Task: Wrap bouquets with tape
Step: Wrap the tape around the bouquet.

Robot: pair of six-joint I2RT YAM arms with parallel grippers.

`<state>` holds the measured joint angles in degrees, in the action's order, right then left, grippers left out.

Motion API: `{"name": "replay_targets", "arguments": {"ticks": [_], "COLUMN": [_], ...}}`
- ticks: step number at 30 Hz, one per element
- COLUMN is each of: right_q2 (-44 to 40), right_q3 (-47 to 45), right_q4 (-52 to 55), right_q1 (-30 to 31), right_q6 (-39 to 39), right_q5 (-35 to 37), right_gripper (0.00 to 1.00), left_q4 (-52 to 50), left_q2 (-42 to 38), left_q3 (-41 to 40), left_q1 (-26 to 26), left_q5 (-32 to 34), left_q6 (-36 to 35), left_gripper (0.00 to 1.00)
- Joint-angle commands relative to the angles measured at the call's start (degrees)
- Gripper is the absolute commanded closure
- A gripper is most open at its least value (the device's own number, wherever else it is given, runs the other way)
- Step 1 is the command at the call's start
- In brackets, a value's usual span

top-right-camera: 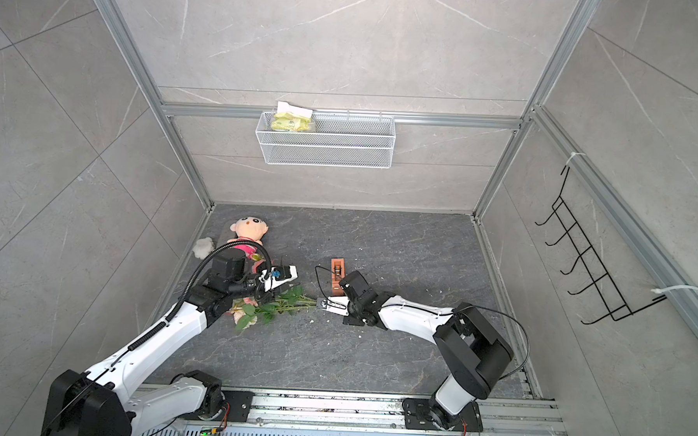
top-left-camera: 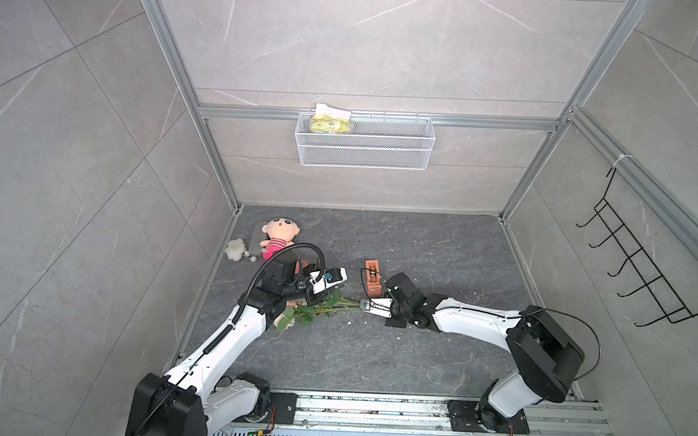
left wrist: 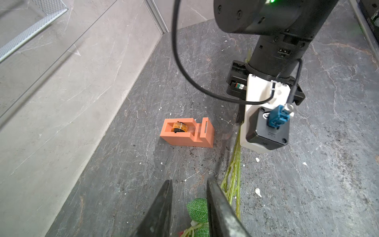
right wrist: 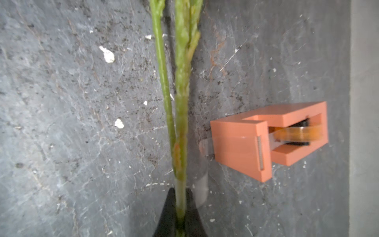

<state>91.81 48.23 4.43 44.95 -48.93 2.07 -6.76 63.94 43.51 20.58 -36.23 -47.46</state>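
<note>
The left gripper (left wrist: 189, 180) hovers over the leaves, jaws narrowly apart and empty. The bouquet (top-left-camera: 315, 310) lies flat on the floor (top-left-camera: 414, 351). The right gripper (right wrist: 180, 191) clamps its stems. The tape (left wrist: 180, 127) sits in the orange dispenser (top-left-camera: 373, 283) just beside them

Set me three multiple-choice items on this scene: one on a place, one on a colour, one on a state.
1. Where does the tape dispenser stand? A in the wire basket; B on the tabletop beside the stems; C on the doll.
2. Its colour? A blue; B white; C orange.
3. The right gripper is: A shut on the stems; B open; C shut on the dispenser.
Key: B, it sits by the stems; C, its block is orange; A, its jaws pinch the stems.
</note>
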Motion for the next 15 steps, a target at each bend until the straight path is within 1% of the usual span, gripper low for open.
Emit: {"name": "replay_targets", "arguments": {"ticks": [1, 3, 7, 12, 15], "right_q2": [-3.5, -4.8, -6.8, -6.9, -6.9], "right_q3": [-3.2, -4.8, -8.1, -11.5, -13.1], "right_q4": [-9.1, -11.9, -18.7, -28.8, -34.3], "right_q1": [0.9, 1.1, 1.7, 2.8, 3.4], "right_q6": [-4.7, -6.3, -9.6, -13.7, -15.6], "right_q5": [2.8, 3.6, 5.8, 9.1, 10.5], "right_gripper": [1.0, 1.0, 1.0, 1.0, 1.0], "left_q4": [-4.9, -7.3, -14.5, -23.1, -30.8], "left_q2": [2.6, 5.4, 12.5, 21.7, 26.8], "left_q3": [3.9, 5.8, 10.8, 17.9, 22.9], "left_q1": [-0.3, -0.3, -0.3, -0.3, -0.2], "left_q5": [-6.6, -8.5, -10.8, -13.4, -15.3], "left_q6": [2.1, 2.4, 1.1, -2.3, -5.7], "left_gripper": [0.61, 0.56, 0.52, 0.51, 0.51]}}
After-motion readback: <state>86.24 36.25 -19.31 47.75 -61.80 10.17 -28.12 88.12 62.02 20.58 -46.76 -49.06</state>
